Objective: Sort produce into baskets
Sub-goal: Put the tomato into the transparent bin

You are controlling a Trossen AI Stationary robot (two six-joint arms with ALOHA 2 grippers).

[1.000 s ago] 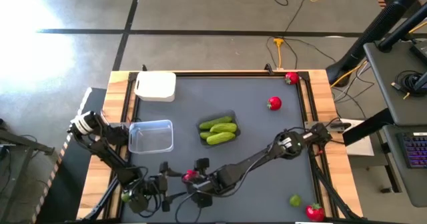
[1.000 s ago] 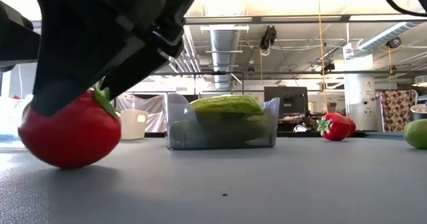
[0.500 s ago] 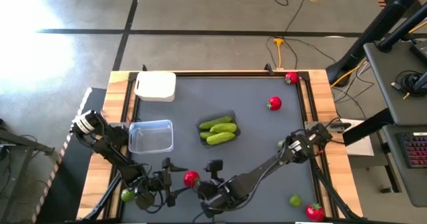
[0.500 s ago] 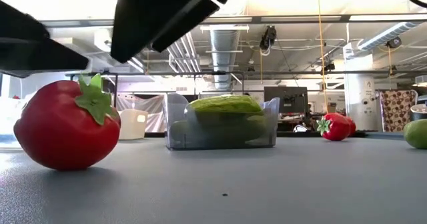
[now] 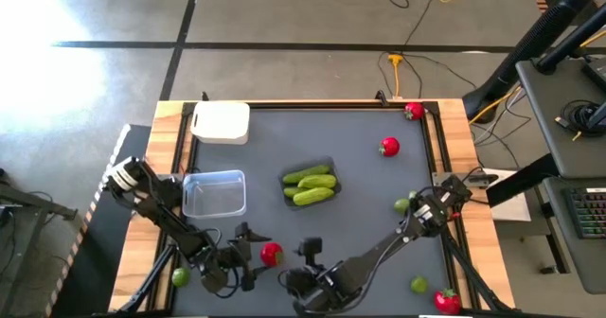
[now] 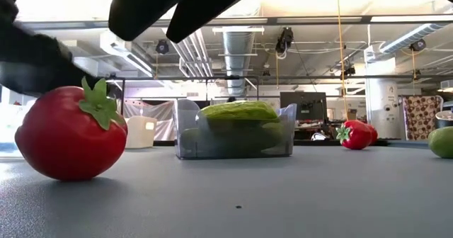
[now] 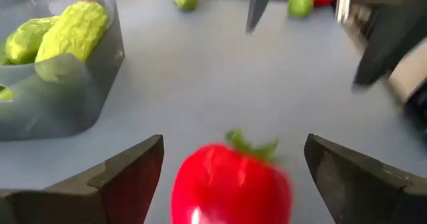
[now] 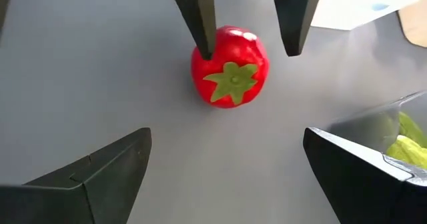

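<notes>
red fruit (image 5: 272,254): sitting on the dark mat near the front edge, green top (image 8: 233,81) showing; touching nothing, lying between the two grippers.
left gripper (image 5: 248,256): hovering just beside the fruit on its left; fingers (image 7: 127,177) spread wide, fruit lying in the gap, gripping nothing.
right gripper (image 5: 309,261): sitting just right of the fruit, fingers (image 8: 113,167) fully apart, holding nothing.
blocking: both dark arms crowding the front of the table; in the low view, dark arm parts hanging over the fruit (image 6: 69,133).
dark smoky-grey tub (image 5: 327,169): standing mid-table, well apart from the fruit, holding green cucumbers (image 5: 310,186) piled above the rim.
clear tub (image 5: 214,193): sitting left of the grey tub, near the left arm.
white tub (image 5: 222,123): resting at the back-left corner.
other red fruits: one (image 5: 388,147) lying back-right on the mat, one (image 5: 414,111) at the back-right corner, one (image 5: 446,301) at the front-right edge.
green balls: one (image 5: 418,284) lying front-right, one (image 5: 180,277) sitting on the mat's edge front-left, one (image 5: 401,204) peeking beside the right arm.
</notes>
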